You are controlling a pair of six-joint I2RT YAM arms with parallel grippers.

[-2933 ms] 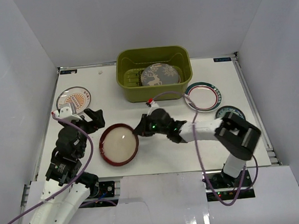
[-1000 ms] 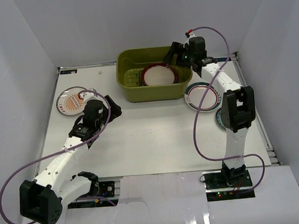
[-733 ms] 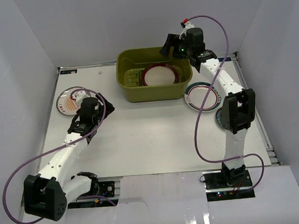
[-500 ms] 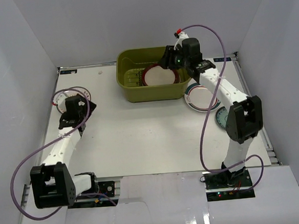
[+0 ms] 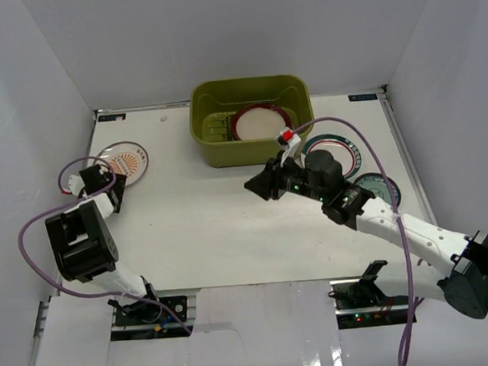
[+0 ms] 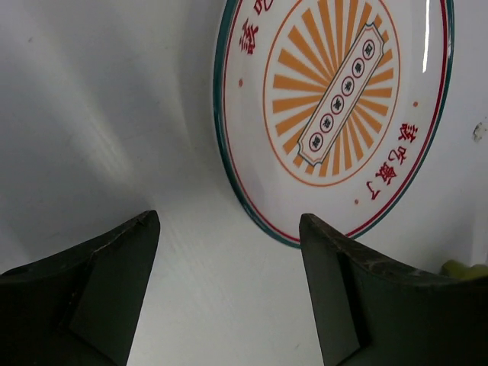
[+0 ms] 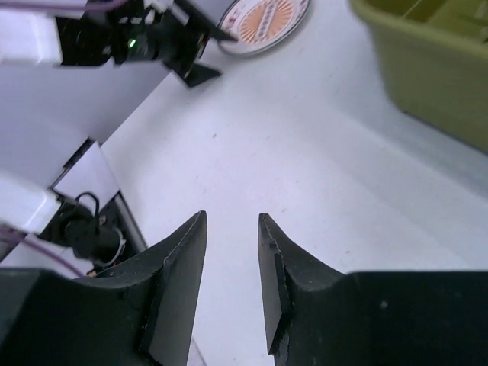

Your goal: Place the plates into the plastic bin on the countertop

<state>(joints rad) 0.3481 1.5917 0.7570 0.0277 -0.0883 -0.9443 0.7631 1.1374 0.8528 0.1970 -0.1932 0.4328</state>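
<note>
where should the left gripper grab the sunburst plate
The sunburst plate lies flat on the countertop, so only its slightly raised rim offers purchase. Probably grip the edge nearest the left gripper, which is open and facing it, coming in low from that side, one finger over, one under.

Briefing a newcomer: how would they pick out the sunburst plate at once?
Start at the green bin at the back of the table, then look to the table's left edge, where the sunburst plate lies flat. It alone has orange rays; the green-ringed plate and teal plate lie right of the bin.
</note>
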